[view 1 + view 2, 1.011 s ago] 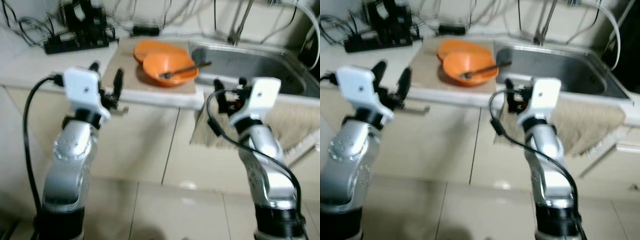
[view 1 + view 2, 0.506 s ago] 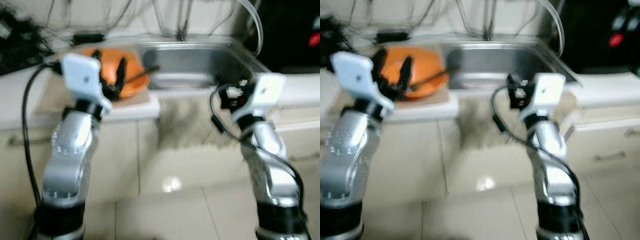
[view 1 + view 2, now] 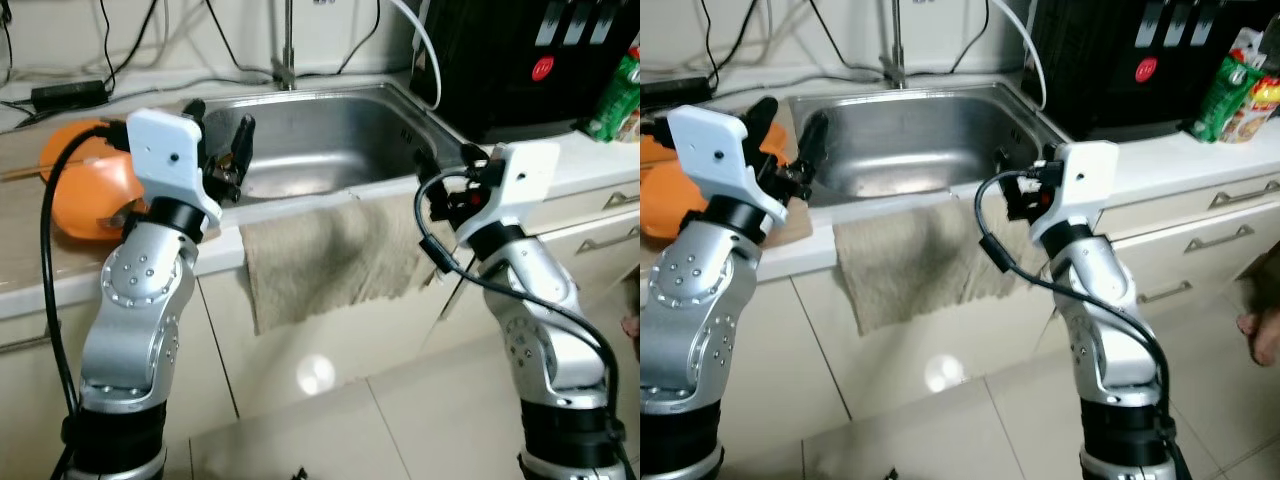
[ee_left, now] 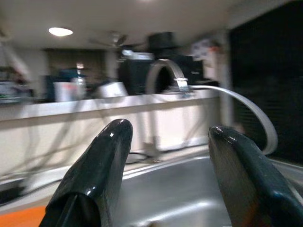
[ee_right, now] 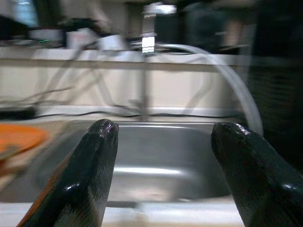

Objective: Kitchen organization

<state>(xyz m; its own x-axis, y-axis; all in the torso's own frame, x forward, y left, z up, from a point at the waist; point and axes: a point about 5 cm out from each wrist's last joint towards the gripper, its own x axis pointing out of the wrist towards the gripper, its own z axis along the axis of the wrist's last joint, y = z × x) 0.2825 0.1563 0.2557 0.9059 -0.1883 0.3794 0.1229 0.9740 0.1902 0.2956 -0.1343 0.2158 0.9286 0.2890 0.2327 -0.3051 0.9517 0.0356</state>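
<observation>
Towel (image 3: 330, 255): beige, draped over my counter's front edge, below the sink.
Dark appliance (image 3: 520, 55): right of the basin.
Green packet (image 3: 1230, 95): beside it.
Cables (image 3: 60, 90): along the wall.

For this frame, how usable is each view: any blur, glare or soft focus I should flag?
Left eye and right eye views: sharp, evenly lit, with a glare spot on the cabinet door below the towel. Left wrist view: the fingers are fairly crisp, the background behind the sink smeared. Right wrist view: the faucet and hose look soft, the fingers clearer.
</observation>
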